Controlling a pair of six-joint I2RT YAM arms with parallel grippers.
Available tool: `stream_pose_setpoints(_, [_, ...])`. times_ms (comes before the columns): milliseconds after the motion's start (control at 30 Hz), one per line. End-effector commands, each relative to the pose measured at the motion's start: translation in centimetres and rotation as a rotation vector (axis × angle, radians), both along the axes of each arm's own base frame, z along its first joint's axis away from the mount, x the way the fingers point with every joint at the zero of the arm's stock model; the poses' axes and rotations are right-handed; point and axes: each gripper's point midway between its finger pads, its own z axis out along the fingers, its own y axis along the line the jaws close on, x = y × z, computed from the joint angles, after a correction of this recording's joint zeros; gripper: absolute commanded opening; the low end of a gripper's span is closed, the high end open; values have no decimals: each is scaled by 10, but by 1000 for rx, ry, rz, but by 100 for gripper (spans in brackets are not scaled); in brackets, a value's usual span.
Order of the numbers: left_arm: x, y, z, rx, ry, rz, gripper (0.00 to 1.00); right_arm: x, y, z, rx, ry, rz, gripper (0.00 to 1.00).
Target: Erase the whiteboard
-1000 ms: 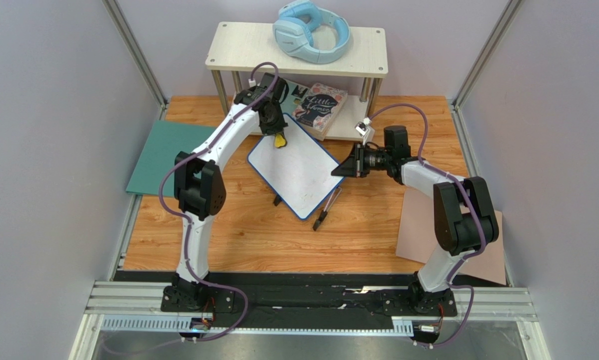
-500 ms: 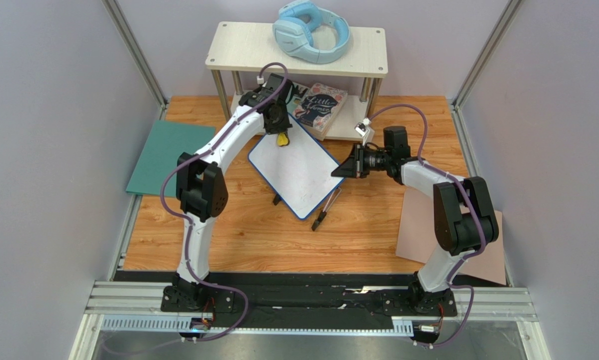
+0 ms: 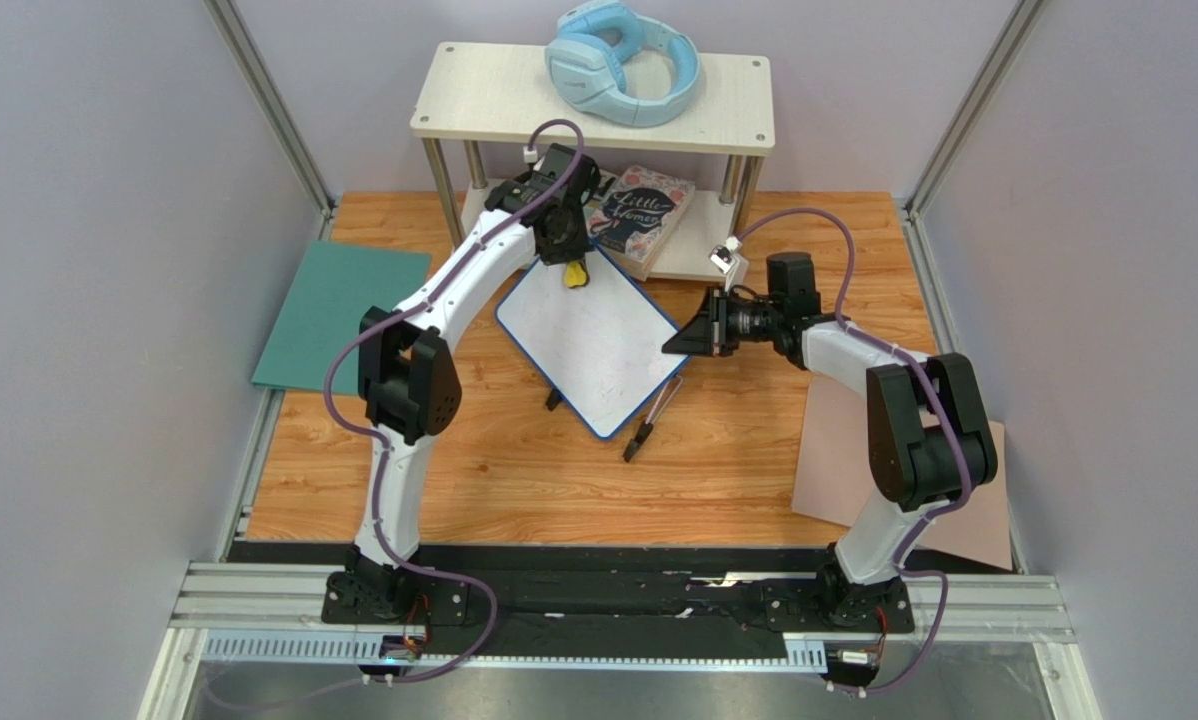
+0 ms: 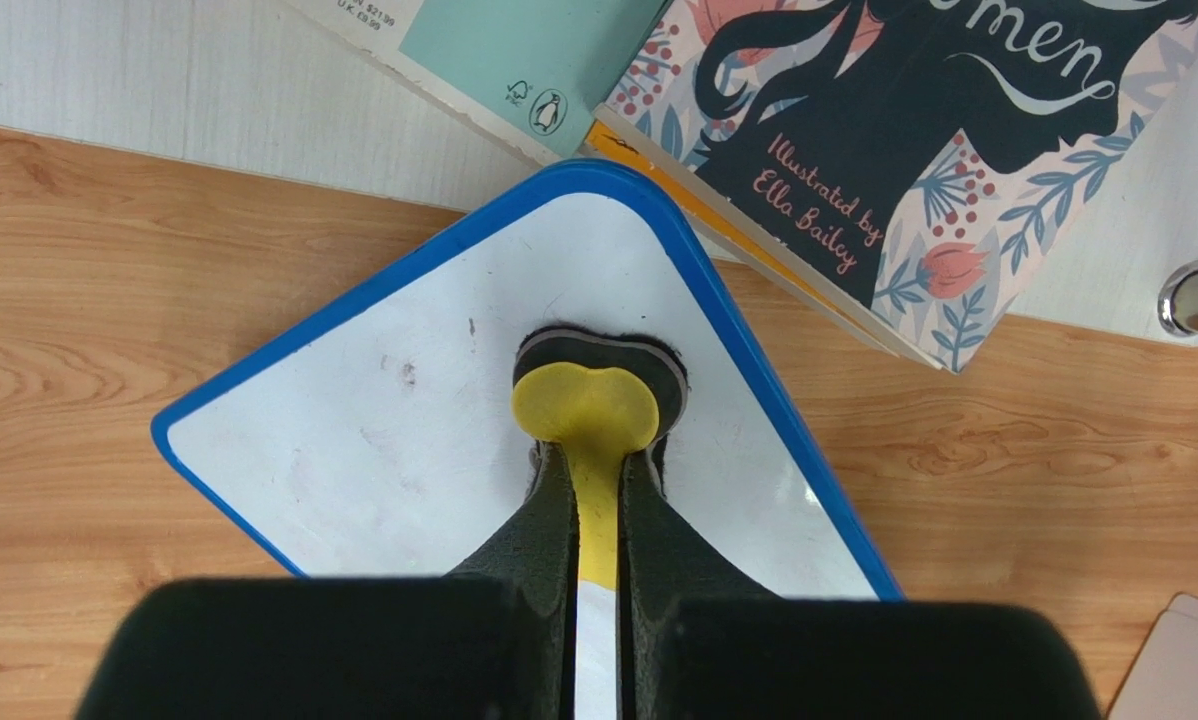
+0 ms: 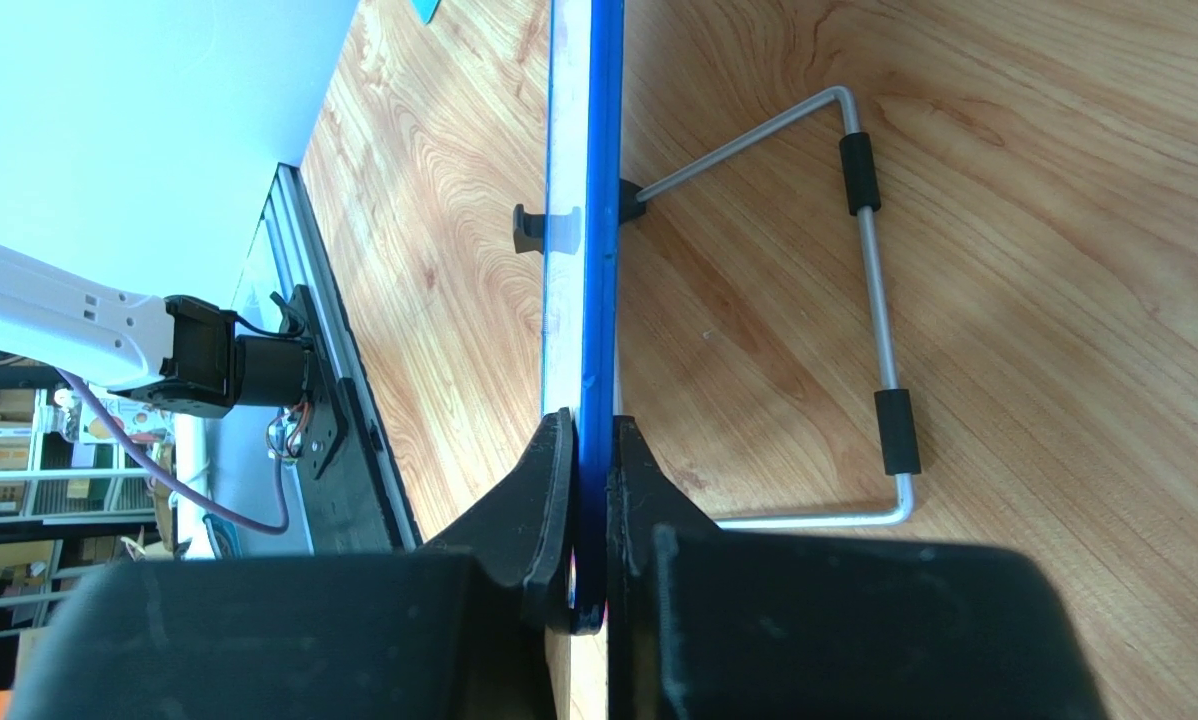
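Note:
The whiteboard [image 3: 598, 348], white with a thin blue rim, lies tilted on the wooden table. My left gripper [image 3: 571, 267] is shut on a yellow eraser [image 4: 583, 413] with a dark felt pad, pressed on the board's far corner [image 4: 410, 405]. Faint marks remain on the board to the eraser's left. My right gripper [image 3: 677, 342] is shut on the board's right edge [image 5: 587, 285], seen edge-on in the right wrist view. The board's wire stand [image 5: 876, 315] folds out beneath it.
Part of the wire stand shows by the board's near right edge. A book [image 3: 638, 213] and another lie under a small shelf [image 3: 485, 90] bearing blue headphones [image 3: 620, 63]. A teal sheet [image 3: 327, 308] lies left, a tan-pink sheet [image 3: 846, 450] right.
My left gripper has moved the eraser up and right along the board toward its far corner. The right gripper and the board have stayed put.

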Motion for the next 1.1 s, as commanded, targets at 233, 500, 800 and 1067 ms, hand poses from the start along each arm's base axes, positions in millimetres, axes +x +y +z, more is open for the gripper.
stream_pose_setpoints(233, [-9, 30, -33, -51, 64, 130, 0, 8, -3, -37, -146, -102, -3, 0])
stream_pose_setpoints(500, [-26, 35, -45, -52, 99, 120, 0, 7, -2, -38, -150, -105, 2, 0])
stream_pose_setpoints(800, [-45, 29, -47, -83, 67, 55, 0, 2, -2, -41, -158, -78, 7, 0])
stream_pose_setpoints(1067, [-8, 10, 11, -132, -86, 56, 0, 0, 0, -43, -163, -75, 11, 0])
